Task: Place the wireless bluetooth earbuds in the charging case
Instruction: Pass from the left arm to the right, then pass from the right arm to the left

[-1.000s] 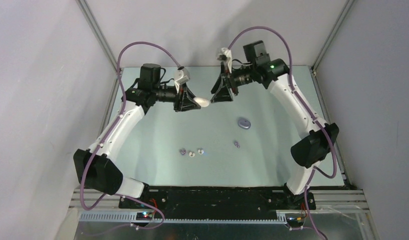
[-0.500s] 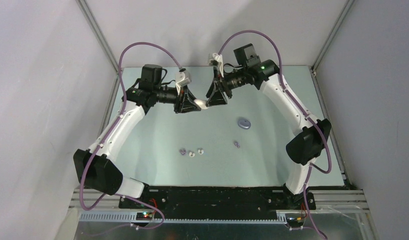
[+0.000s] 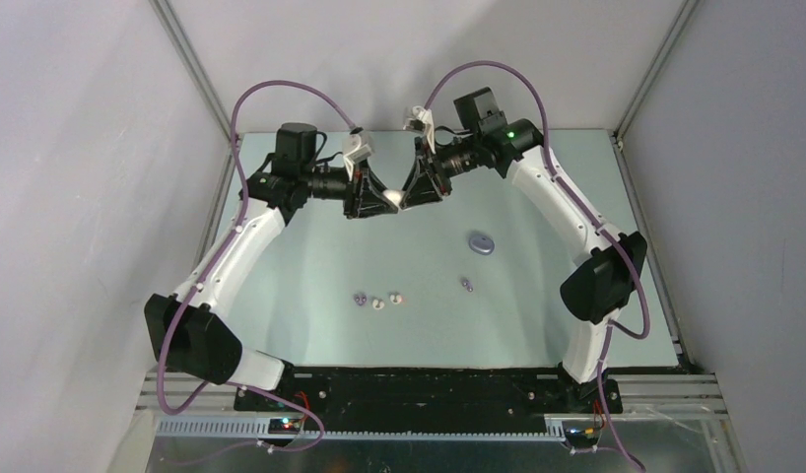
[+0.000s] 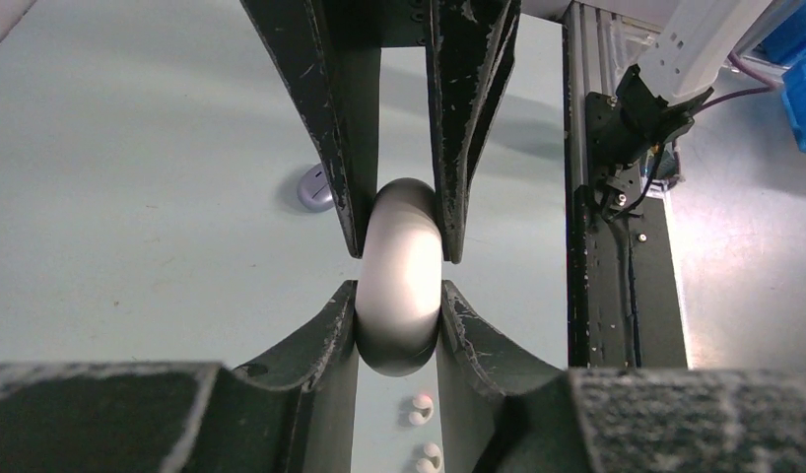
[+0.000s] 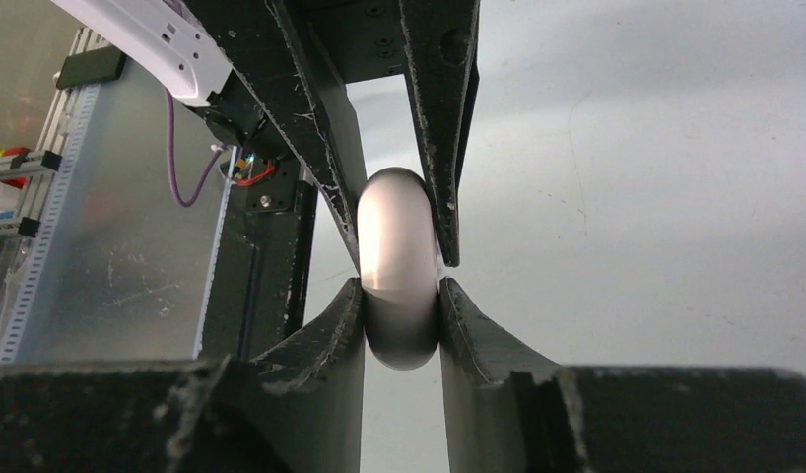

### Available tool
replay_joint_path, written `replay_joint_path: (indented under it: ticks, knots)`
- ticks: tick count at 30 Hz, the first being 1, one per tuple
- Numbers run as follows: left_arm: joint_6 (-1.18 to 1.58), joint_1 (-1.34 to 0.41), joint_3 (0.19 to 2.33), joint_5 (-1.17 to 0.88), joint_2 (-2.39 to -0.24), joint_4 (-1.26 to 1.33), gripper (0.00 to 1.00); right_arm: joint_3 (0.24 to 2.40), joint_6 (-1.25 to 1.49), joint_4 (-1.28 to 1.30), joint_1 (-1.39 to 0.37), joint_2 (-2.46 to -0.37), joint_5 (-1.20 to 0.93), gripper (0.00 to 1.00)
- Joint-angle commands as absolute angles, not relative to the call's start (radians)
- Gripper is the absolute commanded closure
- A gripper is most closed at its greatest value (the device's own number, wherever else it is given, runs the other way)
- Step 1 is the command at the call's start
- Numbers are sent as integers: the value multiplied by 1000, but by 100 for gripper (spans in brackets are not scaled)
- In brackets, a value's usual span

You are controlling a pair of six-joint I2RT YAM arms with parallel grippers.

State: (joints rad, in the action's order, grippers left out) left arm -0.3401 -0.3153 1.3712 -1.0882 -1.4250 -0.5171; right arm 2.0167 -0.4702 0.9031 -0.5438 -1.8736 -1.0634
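On the left, gripping with the left tool (image 4: 399,333): fingers pressed tight against both broad sides of a white charging case (image 4: 401,251), clamped on one end of it and holding it in the air over the far middle of the bench (image 3: 310,256). Straight across, meeting it from the right with the right tool (image 5: 401,320): fingers closed on the other end of the same case, touching it on both sides. Held edge-on between the two tools, tip to tip; lid seam not to be made out.

Down on the bench, nearer than both tools and well apart from them: in a short row left of centre, a purple earbud (image 3: 360,297), then a white earbud (image 3: 377,303), then a second white earbud (image 3: 395,297), each just beside the next. Further right and alone, a second purple earbud (image 3: 466,285). Beyond that and slightly right, a purple charging case (image 3: 481,242) lying flat, nearer than the right tool and to its right.
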Motion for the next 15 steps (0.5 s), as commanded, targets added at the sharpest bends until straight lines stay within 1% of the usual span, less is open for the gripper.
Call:
replay_joint_path:
  ticks: [1, 2, 3, 5, 7, 8, 9, 12, 13, 15]
  knots:
    - [-372, -318, 1410, -1088, -1414, -489, 96, 2049, -333, 828, -532, -1883, -1116, 92]
    - [-385, -318, 1414, -1085, -1414, -494, 88, 2046, -320, 812, -527, -1884, -1123, 96]
    - [-387, -318, 1414, -1072, -1414, -502, 68, 2039, -297, 803, -524, -1883, -1134, 100]
    - [-376, -318, 1409, -1059, -1412, -489, 50, 2022, -265, 775, -516, -1876, -1149, 100]
    - [-314, -309, 1388, -1072, -1406, -424, 45, 2005, -238, 742, -509, -1865, -1158, 100]
    - [-237, -298, 1366, -1091, -1404, -391, 45, 2001, -230, 722, -505, -1859, -1163, 100]
    - [-192, -292, 1354, -1105, -1403, -303, 45, 1996, -216, 715, -503, -1858, -1165, 100]
    - [68, -267, 1283, -1153, -1404, -89, 47, 1989, -205, 699, -500, -1854, -1166, 100]
    - [110, -263, 1259, -1161, -1406, 11, 47, 1986, -204, 697, -499, -1853, -1166, 100]
    - [214, -261, 1234, -1179, -1410, 127, 49, 1978, -201, 693, -497, -1852, -1166, 100]
